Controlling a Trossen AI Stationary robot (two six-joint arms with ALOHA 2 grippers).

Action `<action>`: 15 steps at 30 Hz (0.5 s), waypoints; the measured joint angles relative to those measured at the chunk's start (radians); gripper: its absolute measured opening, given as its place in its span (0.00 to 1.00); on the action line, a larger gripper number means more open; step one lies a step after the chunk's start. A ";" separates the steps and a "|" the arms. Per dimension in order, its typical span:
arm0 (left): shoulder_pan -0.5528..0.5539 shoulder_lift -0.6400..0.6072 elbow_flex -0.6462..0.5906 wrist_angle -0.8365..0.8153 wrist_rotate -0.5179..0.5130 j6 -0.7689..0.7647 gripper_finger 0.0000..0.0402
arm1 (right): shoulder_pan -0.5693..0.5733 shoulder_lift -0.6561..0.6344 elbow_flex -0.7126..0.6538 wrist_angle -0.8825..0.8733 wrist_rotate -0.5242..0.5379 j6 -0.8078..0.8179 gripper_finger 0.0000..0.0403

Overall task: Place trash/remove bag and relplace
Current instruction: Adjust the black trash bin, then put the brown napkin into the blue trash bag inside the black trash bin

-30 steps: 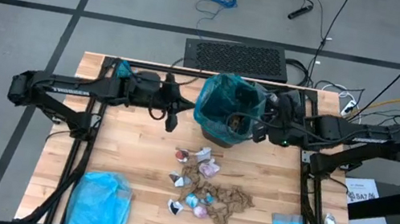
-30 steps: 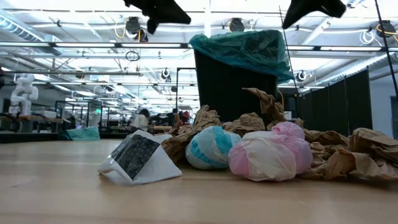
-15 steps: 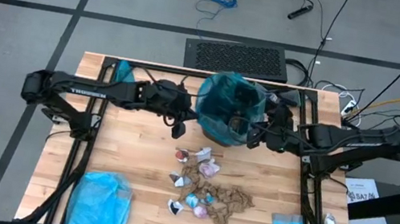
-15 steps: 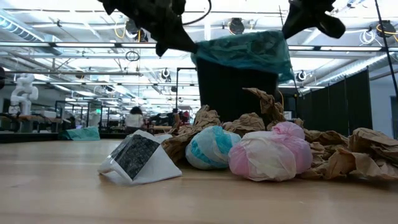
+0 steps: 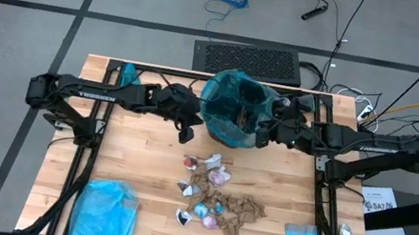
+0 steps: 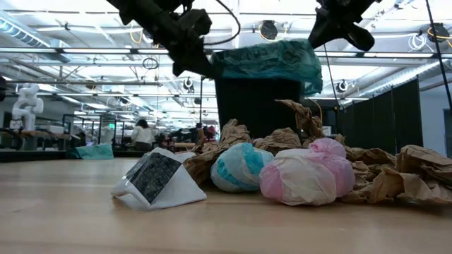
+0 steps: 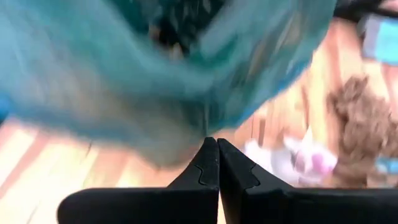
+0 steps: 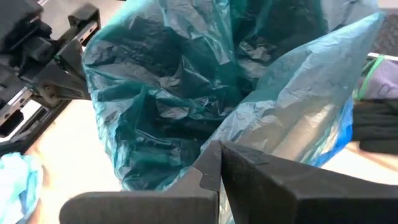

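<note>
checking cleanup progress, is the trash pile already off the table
No, the trash lies in a heap on the table, in front of the bag.

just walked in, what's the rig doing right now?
Both arms are at the small black bin at the table's far edge. The left gripper and right gripper are shut on opposite sides of the teal-green bag lining it, each holding nothing. Most of the trash lies in a pile mid-table, not yet binned. A pale blue bag sits at the near left corner.
</note>
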 joint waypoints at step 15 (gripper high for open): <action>-0.115 -0.375 0.000 -0.264 0.016 -0.079 0.00 | 0.392 -0.071 -0.031 -0.064 -0.321 0.050 0.40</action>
